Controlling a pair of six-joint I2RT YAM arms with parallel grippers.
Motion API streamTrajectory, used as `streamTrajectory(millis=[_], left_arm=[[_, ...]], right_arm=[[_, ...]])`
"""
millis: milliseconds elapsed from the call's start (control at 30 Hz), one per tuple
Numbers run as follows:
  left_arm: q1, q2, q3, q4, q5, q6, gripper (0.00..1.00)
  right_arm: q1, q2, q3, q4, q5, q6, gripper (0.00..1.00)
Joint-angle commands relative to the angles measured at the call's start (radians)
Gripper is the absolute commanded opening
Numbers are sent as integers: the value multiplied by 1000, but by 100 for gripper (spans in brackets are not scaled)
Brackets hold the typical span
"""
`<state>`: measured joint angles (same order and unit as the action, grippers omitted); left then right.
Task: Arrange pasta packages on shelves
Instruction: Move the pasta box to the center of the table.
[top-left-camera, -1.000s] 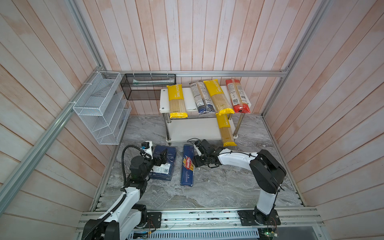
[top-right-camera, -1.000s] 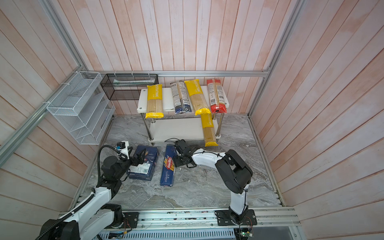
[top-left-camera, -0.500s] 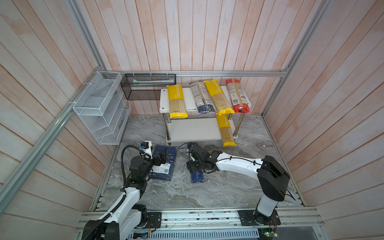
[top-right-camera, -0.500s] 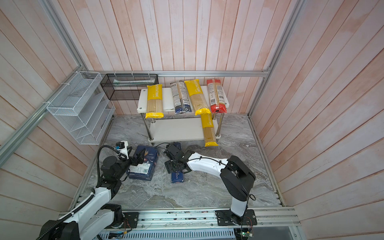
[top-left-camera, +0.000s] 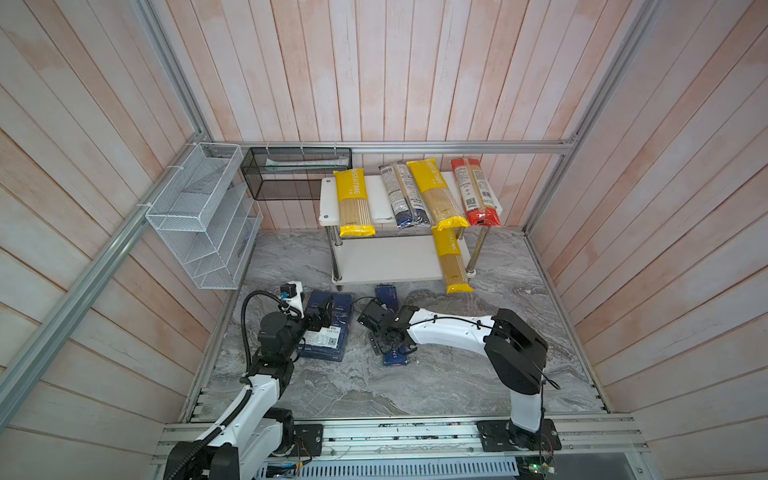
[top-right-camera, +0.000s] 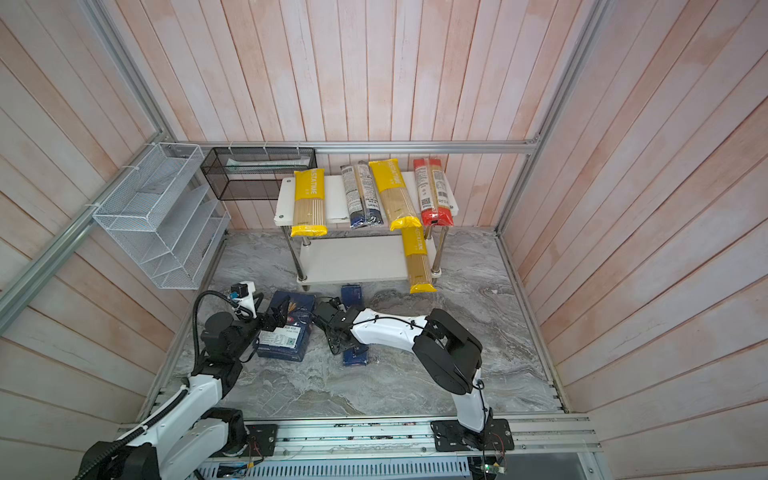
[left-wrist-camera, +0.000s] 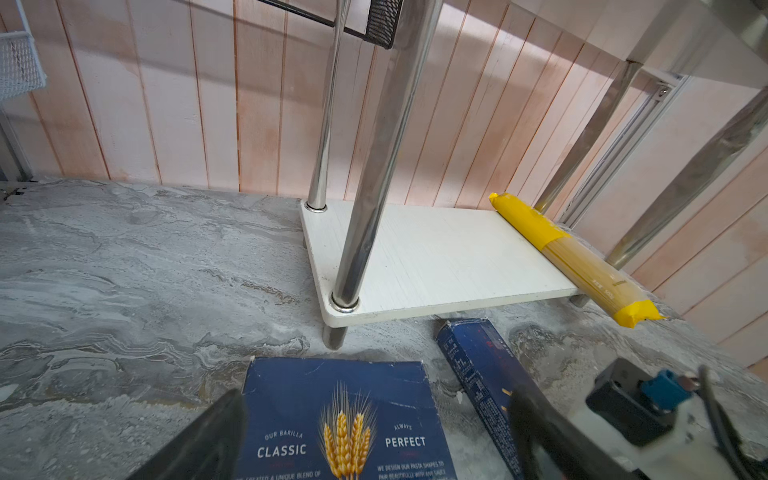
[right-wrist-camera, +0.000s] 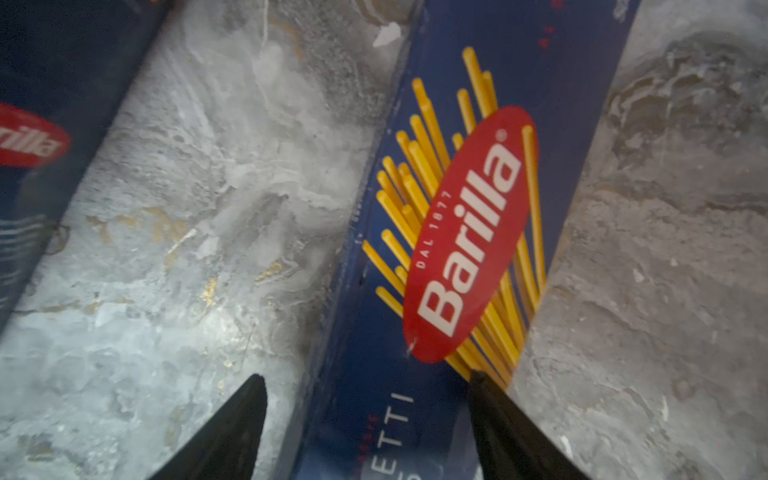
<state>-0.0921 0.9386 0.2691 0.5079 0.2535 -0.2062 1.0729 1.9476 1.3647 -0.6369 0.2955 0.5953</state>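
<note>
Two packs are not yet shelved: the slim blue Barilla pack (right-wrist-camera: 469, 232) and the wider Barilla box (top-left-camera: 328, 340). Both lie flat on the marble tabletop (top-left-camera: 374, 390), side by side but apart, just in front of the shelves (top-left-camera: 386, 257).

Right gripper (right-wrist-camera: 365, 376) hangs low over the slim pack, jaws spread wide and straddling its width. One finger shows a clear gap to the pack's edge; the other sits at the far edge (contact not certain). Nothing held.

Left gripper (left-wrist-camera: 376, 395) is over the box, jaws likewise apart, narrower than the box, empty.

Five bags are on the shelves: four on the top board, and one yellow bag (top-left-camera: 451, 262) on the lower board, overhanging its front edge.

Step in hand, as I judge it: picking up the slim pack. Next move calls for closing squarely on its long sides, lifting level, then sliding it onto the bare part of the lower board, clear of the chrome posts (top-left-camera: 333, 253).
</note>
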Motion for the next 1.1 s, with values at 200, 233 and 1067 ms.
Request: streamTrajectory(millis=[200, 233, 1067], left_arm=[[6, -13, -12, 3, 8, -5, 100], [7, -14, -13, 4, 8, -4, 100], [12, -14, -12, 5, 13, -7, 100]], right_arm=[[-8, 32, -36, -117, 56, 70, 81], [-11, 28, -45, -117, 56, 72, 83], [-91, -165, -357, 238, -133, -18, 89]])
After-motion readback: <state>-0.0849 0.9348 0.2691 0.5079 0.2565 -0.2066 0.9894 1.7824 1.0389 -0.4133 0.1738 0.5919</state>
